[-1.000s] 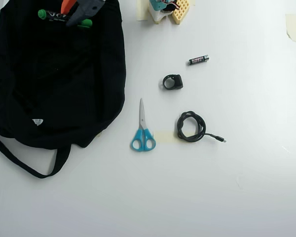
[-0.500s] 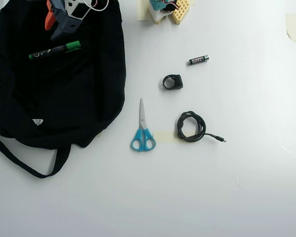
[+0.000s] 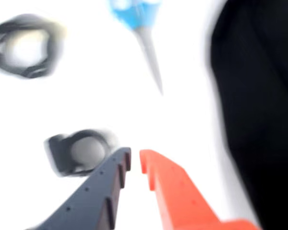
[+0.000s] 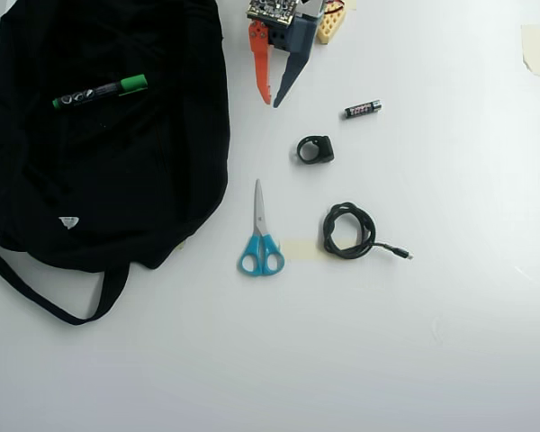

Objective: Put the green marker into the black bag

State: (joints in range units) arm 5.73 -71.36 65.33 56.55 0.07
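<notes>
Green marker point(image 4: 100, 91) lying loose on the black bag point(image 4: 117, 189), toward 11 o'clock in the overhead view, green cap pointing to 2 o'clock. Gripper point(image 4: 271, 104) clear of the bag, over bare white table point(image 4: 450, 297) near 12 o'clock, tips pointing toward 6 o'clock; jaws nearly pressed together, only a thin gap showing, nothing pinched. Orange finger point(image 4: 259, 63) on the bag side, grey finger point(image 4: 290, 67) on the other. Small black battery point(image 4: 363, 109) at 3 o'clock from the tips, black ring-shaped clip point(image 4: 315, 149) at 5 o'clock. Blue-handled scissors point(image 4: 260, 234) near centre, coiled black cable point(image 4: 351, 231) just beside at 3 o'clock. Wrist view blurred: gripper point(image 3: 135, 158) with scissors point(image 3: 144, 33) ahead, bag point(image 3: 259, 96) at 3 o'clock
</notes>
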